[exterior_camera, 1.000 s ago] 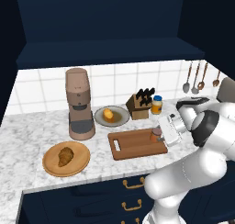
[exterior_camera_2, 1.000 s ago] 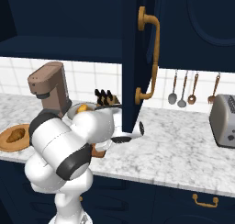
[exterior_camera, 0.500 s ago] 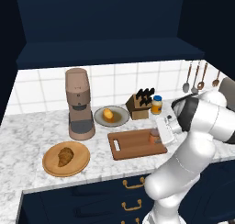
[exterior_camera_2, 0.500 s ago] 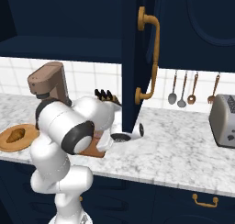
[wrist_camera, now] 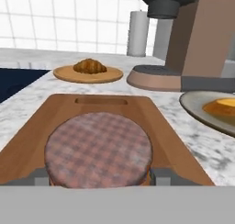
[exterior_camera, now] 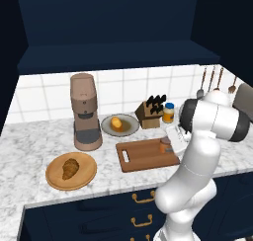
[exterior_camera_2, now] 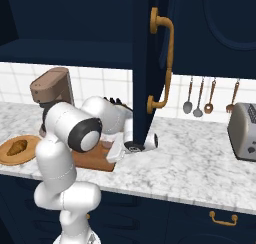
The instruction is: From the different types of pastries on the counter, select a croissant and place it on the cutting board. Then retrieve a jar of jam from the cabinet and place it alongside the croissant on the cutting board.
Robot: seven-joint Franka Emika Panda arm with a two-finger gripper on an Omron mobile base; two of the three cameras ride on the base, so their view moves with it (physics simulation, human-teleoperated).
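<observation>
setting the jar (exterior_camera: 163,146) down near the right end of the board (exterior_camera: 146,154) puts it upright on the wood, with the gripper (exterior_camera: 170,146) around it. the jaws look a little parted at the lid's sides in the hand view, though i cannot tell whether they are clear of it. pulling away at an angle could tip the jar, and the board's right edge is close. the croissant (exterior_camera: 70,168) lies on the round plate (exterior_camera: 54,175), well apart to the left, so that step looks undone. open board lies left of the jar toward the slot.
</observation>
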